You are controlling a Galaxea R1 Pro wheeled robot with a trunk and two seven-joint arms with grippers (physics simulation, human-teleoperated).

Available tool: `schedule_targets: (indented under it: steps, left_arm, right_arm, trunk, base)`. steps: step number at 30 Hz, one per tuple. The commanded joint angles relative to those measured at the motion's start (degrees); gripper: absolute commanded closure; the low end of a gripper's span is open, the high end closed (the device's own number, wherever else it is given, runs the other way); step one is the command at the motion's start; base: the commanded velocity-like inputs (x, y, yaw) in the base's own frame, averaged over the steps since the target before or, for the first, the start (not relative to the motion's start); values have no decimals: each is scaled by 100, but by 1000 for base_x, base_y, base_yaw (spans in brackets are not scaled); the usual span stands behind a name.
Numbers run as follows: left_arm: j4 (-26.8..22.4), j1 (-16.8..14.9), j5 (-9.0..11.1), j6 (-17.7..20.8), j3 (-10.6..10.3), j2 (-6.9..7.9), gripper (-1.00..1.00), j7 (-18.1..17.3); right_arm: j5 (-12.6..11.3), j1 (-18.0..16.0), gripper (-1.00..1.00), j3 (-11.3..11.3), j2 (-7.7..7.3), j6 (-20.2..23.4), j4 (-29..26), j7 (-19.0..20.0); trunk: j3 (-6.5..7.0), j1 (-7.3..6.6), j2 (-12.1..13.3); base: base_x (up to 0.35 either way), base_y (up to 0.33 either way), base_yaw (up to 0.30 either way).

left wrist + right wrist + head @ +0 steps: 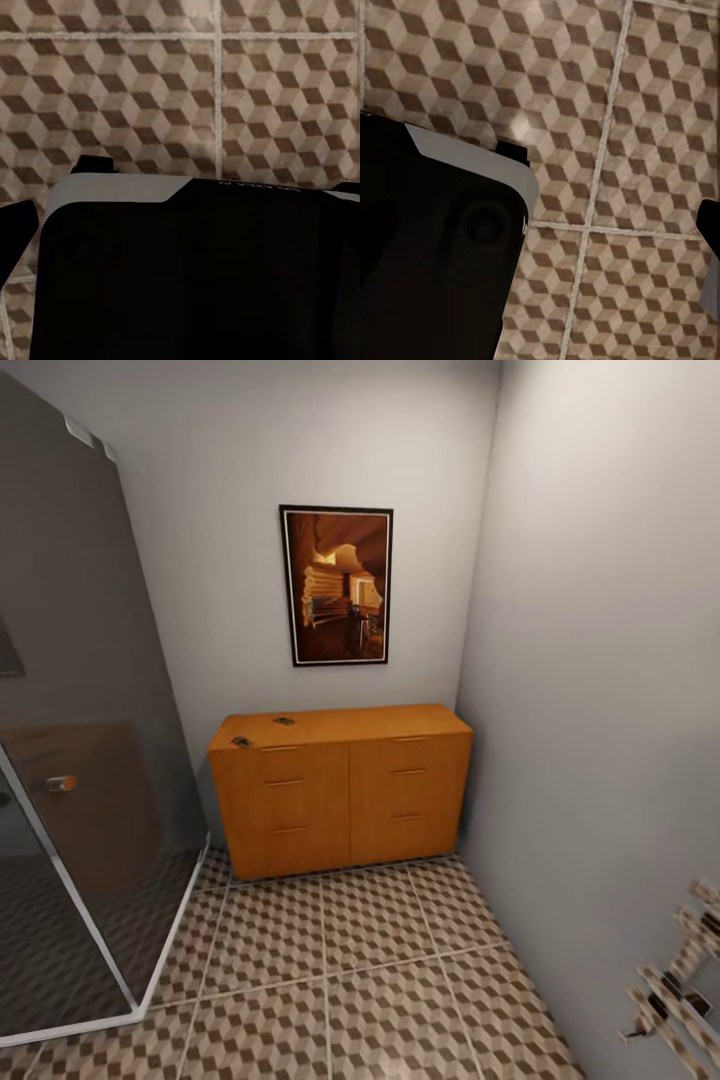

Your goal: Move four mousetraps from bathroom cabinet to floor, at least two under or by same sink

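Gripper state: cannot tell for either arm; both wrist views look down past dark robot body [195, 277] onto the cube-pattern bathroom floor [607, 97], fingers not clearly resolved; a dark part at the frame edge in the right wrist view can't be identified. Head view: cabinet [340, 800] at 12 o'clock against the back wall, orange-brown, drawers shut, bar handles visible; two small dark mousetraps on its top near the 10 o'clock corner, one [241, 742] at the front edge, one [284, 720] just behind and to 1 o'clock of it, apart from each other; other traps not discernible. Framed picture [337, 585] on the wall above the cabinet; glass shower panel [80, 740] at 9 o'clock; towel rail [680, 980] on the wall at 4 o'clock; tiled floor runs from cabinet base to 6 o'clock.
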Motion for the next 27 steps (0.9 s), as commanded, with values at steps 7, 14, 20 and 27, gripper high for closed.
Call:
schedule_targets:
  steps: [7, 14, 20, 27]
  left_arm:
    - [12, -6, 61, -24, -46, -1, -100, -22]
    - [12, -6, 61, -28, -44, -1, -100, -22]
    - [12, -6, 61, -32, -46, -1, -100, -22]
    - [12, -6, 61, -33, -43, -1, -100, -22]
  right_arm:
    - [46, -8, -100, -26, -1, -38, 18, -26]
    - [46, -8, -100, -26, -1, -39, 19, -26]
    - [46, -8, -100, -26, -1, -39, 19, -26]
    - [46, -8, -100, -28, -1, -40, 18, -26]
  trunk:
    - [-7, 4, -4]
    - [-7, 4, -4]
    - [-7, 4, -4]
    - [-7, 4, -4]
  base:
    - [316, -75, 0]
    - [296, -139, 0]
    - [275, -167, 0]
    - [252, -172, 0]
